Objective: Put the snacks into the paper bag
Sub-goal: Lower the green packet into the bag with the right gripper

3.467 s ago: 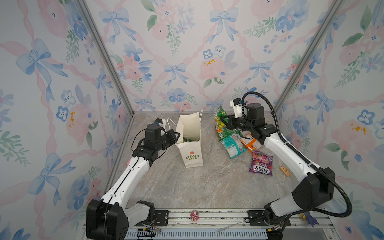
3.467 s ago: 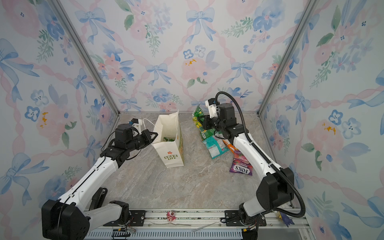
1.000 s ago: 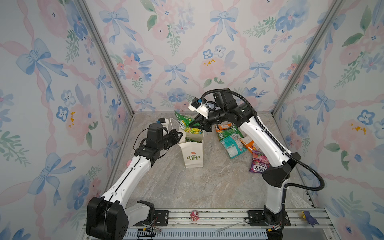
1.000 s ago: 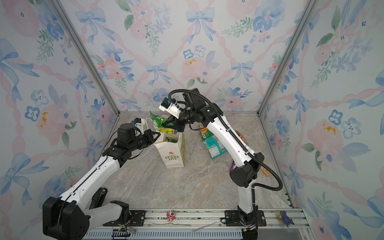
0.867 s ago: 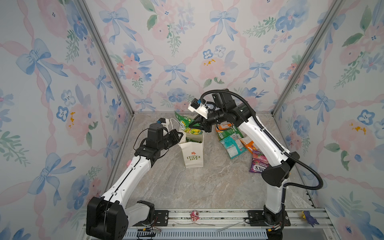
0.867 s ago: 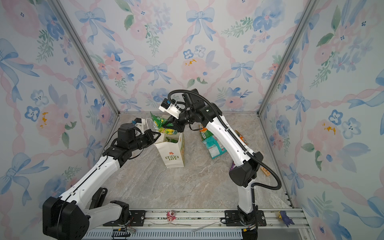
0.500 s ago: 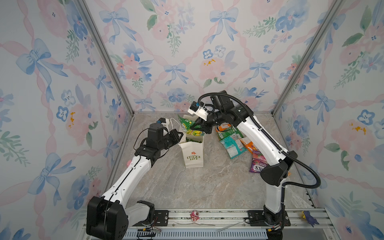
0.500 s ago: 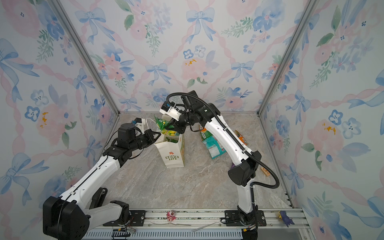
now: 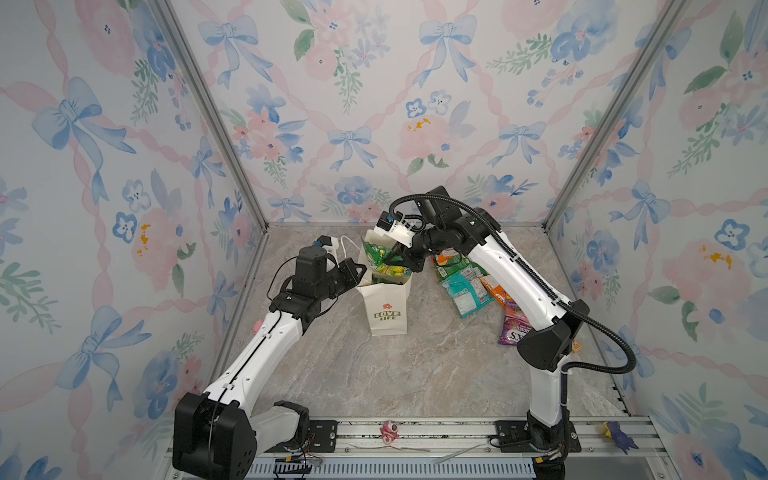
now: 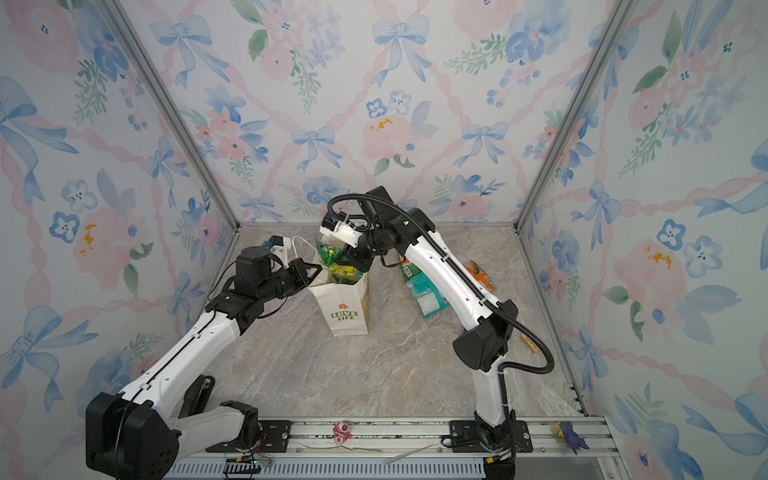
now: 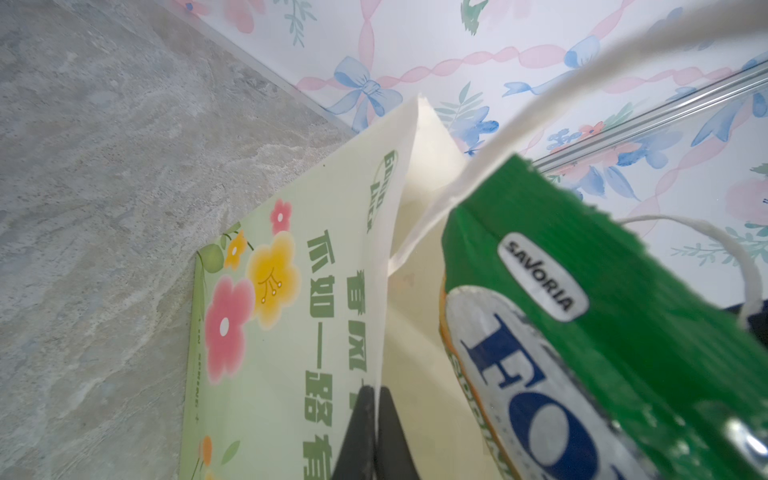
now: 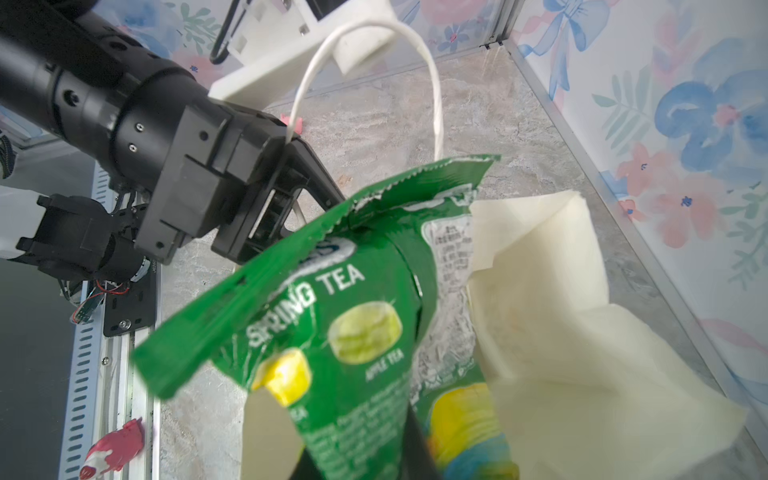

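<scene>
Work in the back half of the table [image 9: 415, 374], about midway between its left and right edges, at the paper bag [image 9: 388, 309] standing upright there with its mouth open. Leave aside for now the loose snacks [image 9: 461, 282] lying between the bag and the table's right edge. Rely on the left gripper [image 9: 360, 269], clenched on the bag's left wall at the rim, to brace the mouth wide and guard against tipping. Bring the right gripper [image 9: 399, 260], grasping the green packet [image 9: 375, 252] by one end, straight down over the opening rather than sideways. Mind the packet's tilt above the mouth, with its free end close to the left gripper and probably apt to snag on the rim. Steer that end clear of the white cord handle [image 12: 437, 124] and down onto the packet already inside [image 9: 392, 271]. Release only with most of the green packet below the rim, for fear of a drop outside the bag.
</scene>
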